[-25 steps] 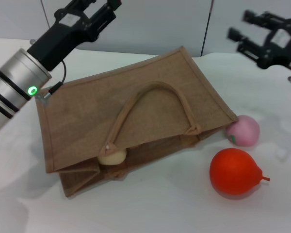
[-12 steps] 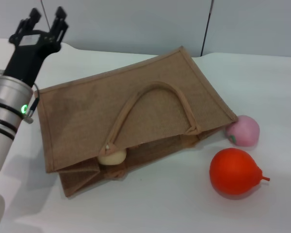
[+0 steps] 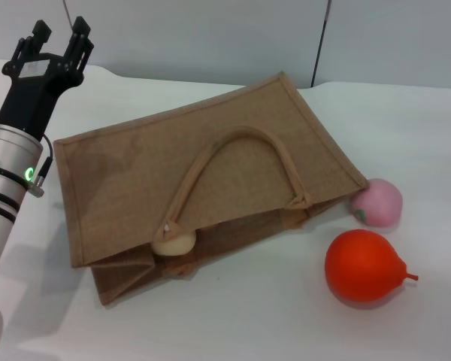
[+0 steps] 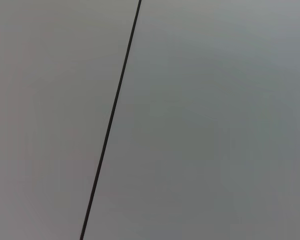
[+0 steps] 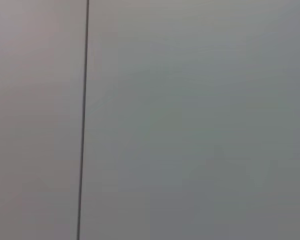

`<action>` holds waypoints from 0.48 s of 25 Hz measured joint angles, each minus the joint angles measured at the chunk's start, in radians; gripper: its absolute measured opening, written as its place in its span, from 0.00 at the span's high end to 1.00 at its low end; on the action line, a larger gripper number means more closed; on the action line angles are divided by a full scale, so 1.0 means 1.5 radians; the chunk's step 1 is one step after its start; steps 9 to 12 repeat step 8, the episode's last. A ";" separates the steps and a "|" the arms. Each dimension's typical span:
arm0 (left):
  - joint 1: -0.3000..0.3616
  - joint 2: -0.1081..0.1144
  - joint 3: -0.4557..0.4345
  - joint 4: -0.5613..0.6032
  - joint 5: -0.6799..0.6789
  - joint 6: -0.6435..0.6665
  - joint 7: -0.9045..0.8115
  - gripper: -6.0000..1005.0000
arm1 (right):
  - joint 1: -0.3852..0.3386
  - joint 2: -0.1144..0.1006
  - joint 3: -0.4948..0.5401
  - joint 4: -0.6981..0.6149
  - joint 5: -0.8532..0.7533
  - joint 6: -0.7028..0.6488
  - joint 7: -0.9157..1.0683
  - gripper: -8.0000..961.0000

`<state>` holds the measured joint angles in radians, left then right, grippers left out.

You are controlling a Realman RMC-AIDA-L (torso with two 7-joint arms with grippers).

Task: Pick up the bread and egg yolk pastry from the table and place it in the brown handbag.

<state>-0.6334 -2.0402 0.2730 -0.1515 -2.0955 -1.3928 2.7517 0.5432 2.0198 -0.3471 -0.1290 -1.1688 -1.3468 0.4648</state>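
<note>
One arm shows in the head view, at the far left: the left gripper [image 3: 57, 31] is raised above the table's [image 3: 233, 323] rear left corner, pointing up and away toward the grey wall [image 3: 210, 37], its two black fingers [image 3: 80, 34] parted with a clear gap between them and nothing held there. Just to its right and nearer the camera lies the brown handbag [image 3: 143, 180], flat on its side on the white tabletop, its mouth facing the near edge and one loop handle [image 3: 233, 162] arching over the upper panel. At the mouth, under the handle's left foot, sits the egg yolk pastry [image 3: 174, 242], a pale round lump resting just inside the opening, touching the bag's lower lip. No striped loaf is visible anywhere; whether the bread is inside the bag cannot be told. Further right, beside the bag's right corner, is a pink ball [image 3: 378, 203], touching or very nearly touching the fabric. Nearer the camera from it, apart from the bag, lies a red-orange pear-shaped fruit [image 3: 363, 265] with its stem tip pointing right. Both wrist views show only plain grey wall panels [image 4: 210, 120] crossed by a dark seam [image 5: 83, 120]. The right gripper appears in no view.
</note>
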 joint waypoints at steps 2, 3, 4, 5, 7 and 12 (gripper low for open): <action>0.000 0.000 0.000 0.000 0.000 -0.001 0.000 0.32 | 0.000 0.000 0.000 0.003 0.000 0.000 0.000 0.44; 0.000 0.000 0.000 -0.001 0.000 -0.001 0.000 0.32 | 0.000 0.000 0.000 0.004 0.000 0.000 0.000 0.44; 0.000 0.000 0.000 -0.001 0.000 -0.001 0.000 0.32 | -0.001 0.000 0.000 0.004 0.000 0.000 0.000 0.44; 0.000 0.000 0.000 -0.001 0.000 -0.001 0.000 0.32 | -0.001 0.000 0.000 0.004 0.000 0.000 0.000 0.44; 0.000 0.000 0.000 -0.001 -0.001 -0.001 0.000 0.32 | -0.001 0.000 0.000 0.004 0.001 0.000 0.000 0.44; 0.000 0.000 0.000 -0.001 -0.001 -0.001 0.000 0.32 | -0.001 0.000 0.000 0.004 0.001 0.000 0.000 0.44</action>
